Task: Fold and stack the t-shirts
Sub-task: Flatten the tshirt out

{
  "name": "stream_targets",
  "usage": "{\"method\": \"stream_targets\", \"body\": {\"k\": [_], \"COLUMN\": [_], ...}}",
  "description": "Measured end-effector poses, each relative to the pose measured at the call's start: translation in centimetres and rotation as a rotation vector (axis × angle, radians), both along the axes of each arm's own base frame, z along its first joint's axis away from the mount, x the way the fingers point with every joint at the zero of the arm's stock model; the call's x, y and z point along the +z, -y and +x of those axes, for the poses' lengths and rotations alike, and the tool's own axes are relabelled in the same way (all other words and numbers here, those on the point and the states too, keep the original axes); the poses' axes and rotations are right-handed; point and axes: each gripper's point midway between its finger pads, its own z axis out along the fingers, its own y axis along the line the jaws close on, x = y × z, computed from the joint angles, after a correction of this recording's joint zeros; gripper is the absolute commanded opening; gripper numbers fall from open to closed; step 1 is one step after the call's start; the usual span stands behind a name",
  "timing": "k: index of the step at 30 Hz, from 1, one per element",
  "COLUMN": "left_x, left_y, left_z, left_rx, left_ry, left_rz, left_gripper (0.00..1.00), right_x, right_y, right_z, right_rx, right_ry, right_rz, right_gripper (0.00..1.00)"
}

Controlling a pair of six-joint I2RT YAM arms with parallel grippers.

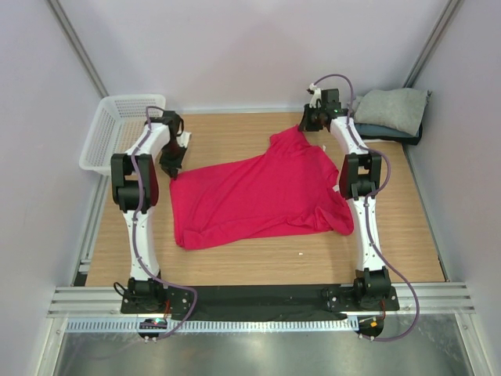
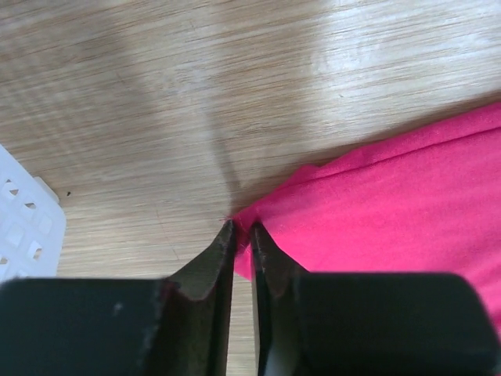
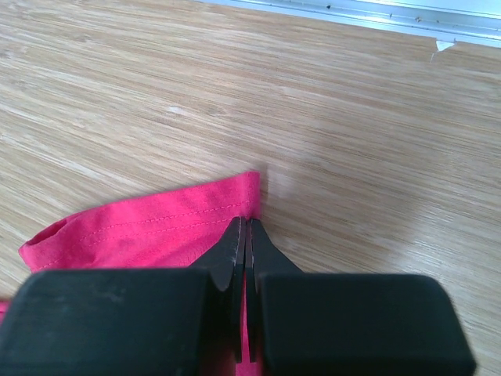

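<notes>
A crimson-pink t-shirt lies spread across the middle of the wooden table. My left gripper is shut on its far left corner; the left wrist view shows the cloth pinched between the black jaws at my left gripper. My right gripper is shut on the shirt's far right corner by the sleeve; the right wrist view shows the stitched hem caught at my right gripper. A stack of folded shirts, light grey on top of a dark blue-grey one, sits at the back right.
A white plastic mesh basket stands on the table's back left corner; its edge shows in the left wrist view. A metal rail runs along the table's far edge. Purple-grey walls close in both sides.
</notes>
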Motion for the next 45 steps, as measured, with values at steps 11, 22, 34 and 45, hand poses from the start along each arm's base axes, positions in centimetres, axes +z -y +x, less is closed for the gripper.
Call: {"method": "stream_targets", "body": {"k": [11, 22, 34, 45], "left_x": [0.4, 10.8, 33.1, 44.7], "left_y": [0.4, 3.6, 11.6, 8.4], "left_z": [0.4, 6.0, -2.9, -12.3], "left_rx": [-0.004, -0.088, -0.348, -0.342], "left_ry": [0.012, 0.321, 0.841, 1.151], "left_rz": [-0.024, -0.104, -0.193, -0.229], "left_gripper": [0.00, 0.00, 0.00, 0.00], "right_x": [0.6, 17.7, 43.6, 53.7], "right_y": [1.1, 9.2, 8.8, 9.7], "right_z": [-0.4, -3.3, -20.7, -38.7], "right_rx": [-0.021, -0.154, -0.161, -0.228], "right_ry": [-0.011, 0.175, 0.630, 0.940], "right_rz": [-0.032, -0.033, -0.033, -0.112], "right_gripper": [0.01, 0.01, 0.01, 0.01]}}
